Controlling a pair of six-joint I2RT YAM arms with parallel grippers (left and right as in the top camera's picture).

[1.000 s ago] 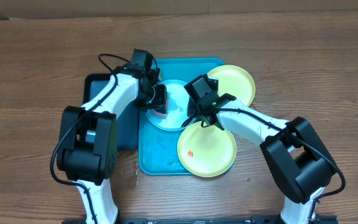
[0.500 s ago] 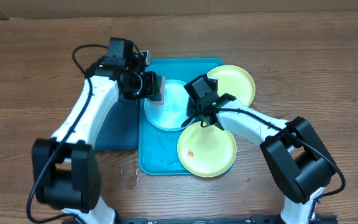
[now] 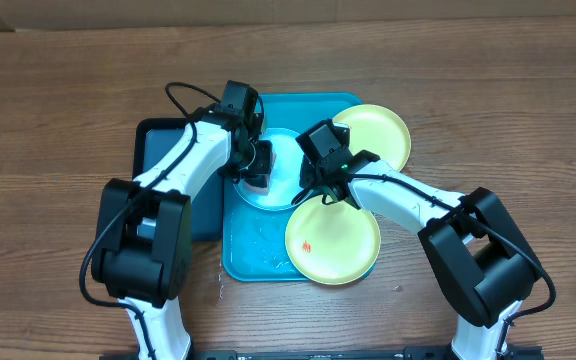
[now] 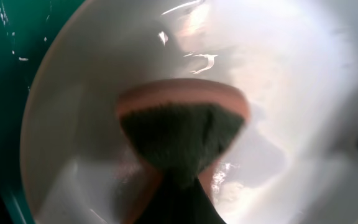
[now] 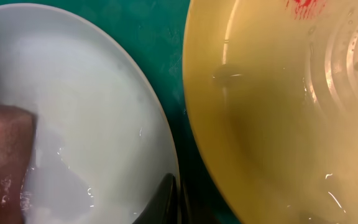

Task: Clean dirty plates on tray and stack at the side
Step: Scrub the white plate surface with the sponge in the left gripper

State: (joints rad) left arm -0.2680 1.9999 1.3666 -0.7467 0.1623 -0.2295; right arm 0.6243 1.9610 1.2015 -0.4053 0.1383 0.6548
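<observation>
Blue plate (image 3: 284, 160) and yellow-green plates (image 3: 333, 243) lie on turquoise tray (image 3: 253, 245).

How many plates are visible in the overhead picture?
3. The light blue plate lies in the middle of the tray; one yellow-green plate overhangs its far right corner; the other yellow-green plate overhangs its near right edge. None seems hidden.

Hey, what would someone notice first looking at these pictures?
The bright turquoise tray in the middle of the table, with the left gripper pressing a sponge onto the blue plate at its left. Next to it, the right gripper pinches that plate's rim, and the near yellow plate shows a red smear.
</observation>
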